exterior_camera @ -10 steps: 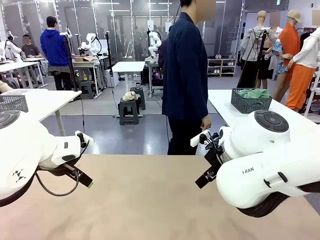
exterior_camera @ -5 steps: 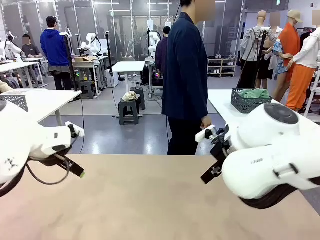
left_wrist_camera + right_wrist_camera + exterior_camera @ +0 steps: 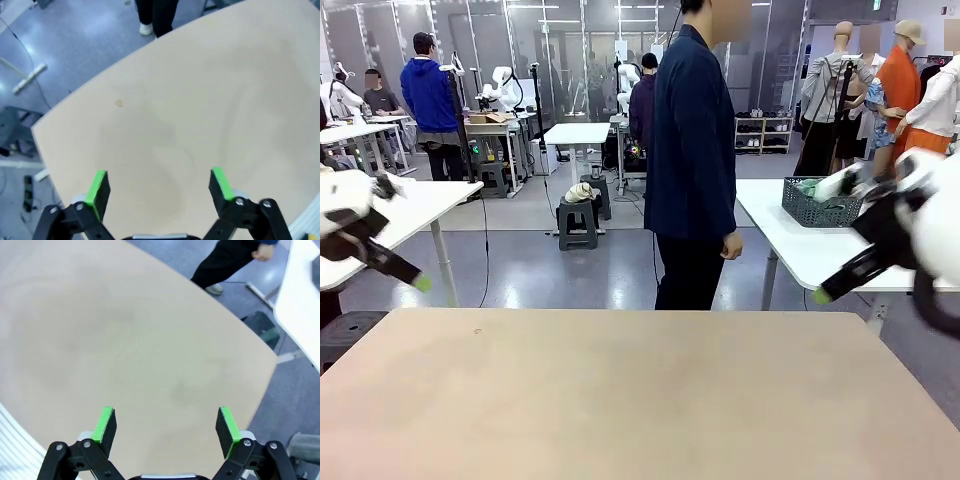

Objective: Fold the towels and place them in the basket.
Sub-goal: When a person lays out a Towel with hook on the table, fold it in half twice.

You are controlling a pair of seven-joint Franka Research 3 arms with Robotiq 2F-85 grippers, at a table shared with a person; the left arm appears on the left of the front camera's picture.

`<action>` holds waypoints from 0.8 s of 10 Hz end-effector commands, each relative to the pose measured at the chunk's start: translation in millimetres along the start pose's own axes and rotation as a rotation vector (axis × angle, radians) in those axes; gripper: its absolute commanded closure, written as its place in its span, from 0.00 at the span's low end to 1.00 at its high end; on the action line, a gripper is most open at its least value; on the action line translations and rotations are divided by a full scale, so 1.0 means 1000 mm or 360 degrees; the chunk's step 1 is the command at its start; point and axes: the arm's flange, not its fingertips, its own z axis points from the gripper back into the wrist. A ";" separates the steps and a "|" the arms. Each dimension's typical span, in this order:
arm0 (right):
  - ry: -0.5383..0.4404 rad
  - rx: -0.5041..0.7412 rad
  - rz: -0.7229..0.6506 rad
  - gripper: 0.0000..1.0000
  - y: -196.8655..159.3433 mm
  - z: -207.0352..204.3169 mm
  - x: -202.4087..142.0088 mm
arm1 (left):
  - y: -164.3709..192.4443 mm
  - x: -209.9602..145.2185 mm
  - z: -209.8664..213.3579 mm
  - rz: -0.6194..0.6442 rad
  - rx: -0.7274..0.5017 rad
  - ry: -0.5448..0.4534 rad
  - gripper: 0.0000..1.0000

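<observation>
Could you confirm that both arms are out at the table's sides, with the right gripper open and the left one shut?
Not quite: the left gripper is open too, its green pads wide apart in the left wrist view. The right gripper is open, and both arms are at the sides of the table.

Near you: bare tan tabletop (image 3: 620,400), with a glossy grey floor (image 3: 550,275) beyond its far edge. You have one white table (image 3: 420,200) at the left, another white table (image 3: 800,245) at the right, and a small white table (image 3: 577,133) far centre with a dark stool (image 3: 577,225) in front of it. Far wall: glass partitions (image 3: 560,50), lit by strip lights overhead.
</observation>
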 end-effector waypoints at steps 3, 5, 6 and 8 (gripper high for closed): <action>-0.0065 -0.0060 0.0033 0.00 -0.010 0.129 -0.020 | 0.047 0.013 0.108 -0.0156 -0.0079 -0.0040 0.00; -0.0087 -0.0154 0.0040 0.00 -0.009 0.199 -0.023 | 0.067 0.020 0.178 -0.0206 0.0003 -0.0051 0.00; -0.0086 -0.0157 0.0061 0.00 -0.012 0.227 -0.024 | 0.073 0.022 0.204 -0.0227 0.0007 -0.0055 0.00; -0.0133 -0.0186 0.0064 0.00 -0.018 0.265 -0.024 | 0.071 0.030 0.251 -0.0261 0.0024 -0.0138 0.00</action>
